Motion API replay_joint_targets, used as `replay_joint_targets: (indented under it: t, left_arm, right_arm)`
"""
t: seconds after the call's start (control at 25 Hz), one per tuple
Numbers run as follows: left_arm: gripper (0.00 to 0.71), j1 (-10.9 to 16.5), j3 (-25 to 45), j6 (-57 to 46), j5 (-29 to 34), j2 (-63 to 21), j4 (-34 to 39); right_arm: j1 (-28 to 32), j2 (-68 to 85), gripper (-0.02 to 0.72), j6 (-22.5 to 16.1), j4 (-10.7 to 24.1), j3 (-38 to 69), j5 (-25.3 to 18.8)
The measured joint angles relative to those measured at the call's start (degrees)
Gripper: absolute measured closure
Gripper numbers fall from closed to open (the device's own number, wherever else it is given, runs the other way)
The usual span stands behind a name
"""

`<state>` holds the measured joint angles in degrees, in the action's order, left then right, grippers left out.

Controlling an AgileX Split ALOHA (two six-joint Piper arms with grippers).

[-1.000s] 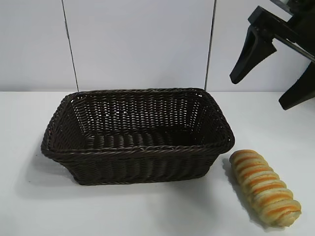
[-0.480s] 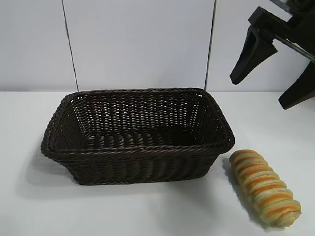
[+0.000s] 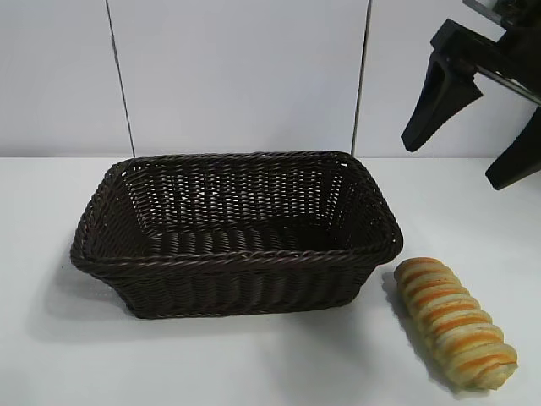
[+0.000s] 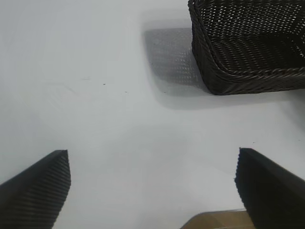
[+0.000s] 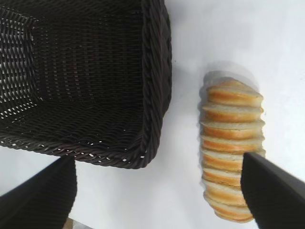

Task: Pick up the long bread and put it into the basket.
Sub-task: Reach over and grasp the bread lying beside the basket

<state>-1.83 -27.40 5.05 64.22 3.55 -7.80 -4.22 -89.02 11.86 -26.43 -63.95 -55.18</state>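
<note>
A white surface carries only the basket and the bread; behind it rises a pale panelled wall. The basket sits mid-surface, its inside bare, its braided rim unbroken all round. The bread lies on the surface just beside the basket's right end, toward the front right corner, not touching the wicker; a narrow strip of white shows between them in the right wrist view. Nothing lies on or against it. It is a long pale-golden loaf with orange-brown crosswise ridges, angled so its near end points at the front edge.

The right gripper hangs in the air above the back right of the surface, jaws spread wide, holding nothing. The left gripper is over bare surface left of the basket, jaws also wide apart and unladen.
</note>
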Motion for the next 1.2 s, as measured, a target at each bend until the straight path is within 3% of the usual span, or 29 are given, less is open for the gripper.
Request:
replay_joint_targets:
  t: [0.32,0.52,0.68,0.92,1.2]
  left_arm:
    - [0.032,-0.5,0.0,0.0,0.1,-4.3,0.0]
    - [0.032,-0.5,0.0,0.0,0.2,-4.3,0.0]
    - [0.032,-0.5,0.0,0.0,0.2,-4.3,0.0]
    - [0.032,-0.5,0.0,0.0,0.2,-4.3,0.0]
    - [0.032,-0.5,0.0,0.0,0.2,-4.3,0.0]
  right_arm:
    - [0.0,0.0,0.041,-1.9,9.7,0.0,-0.9]
    - [0.0,0.0,0.041,4.5,12.9,0.0,-1.0]
    - [0.0,0.0,0.041,6.4,14.4,1.3,-0.9]
    - [0.0,1.3,0.041,5.9,12.9,10.1,6.1]
    - [0.0,2.0,0.041,4.7,5.9,18.6,18.1]
